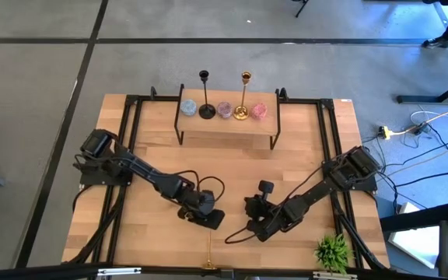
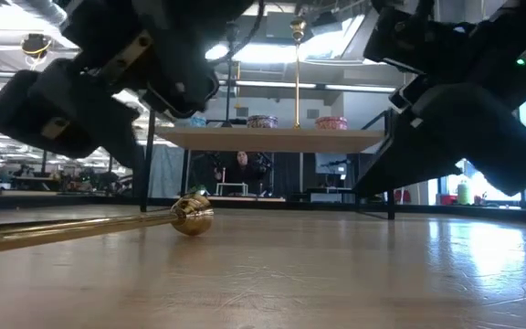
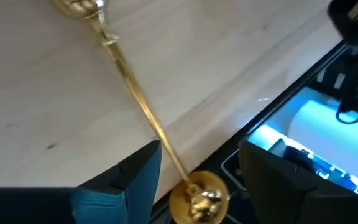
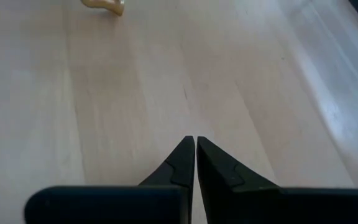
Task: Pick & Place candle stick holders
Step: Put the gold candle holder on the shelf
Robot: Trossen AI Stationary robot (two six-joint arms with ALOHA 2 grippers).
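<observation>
High view showed the black thin-stemmed candle stick holder (image 1: 205,97) and one shiny gold thin-stemmed holder (image 1: 243,98) upright on the raised wooden shelf (image 1: 228,127); the third gold stem (image 1: 208,255) lay flat at the table's near edge, so roughly one placement looked left. Left gripper (image 3: 197,165) hovered open astride that stem without touching it; right gripper (image 4: 195,158) was closed, empty, nearby.

no readable text, labels or numbers

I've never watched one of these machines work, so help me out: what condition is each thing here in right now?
Black candle stick holder: upright on the shelf.
Gold candle stick holder: upright on the shelf.
Second gold candle stick holder: lying flat on the table.
Left gripper: open, fingers either side of the lying holder's stem, not clamped.
Right gripper: shut, empty, above bare table.
Green plant: at the table's corner.
</observation>
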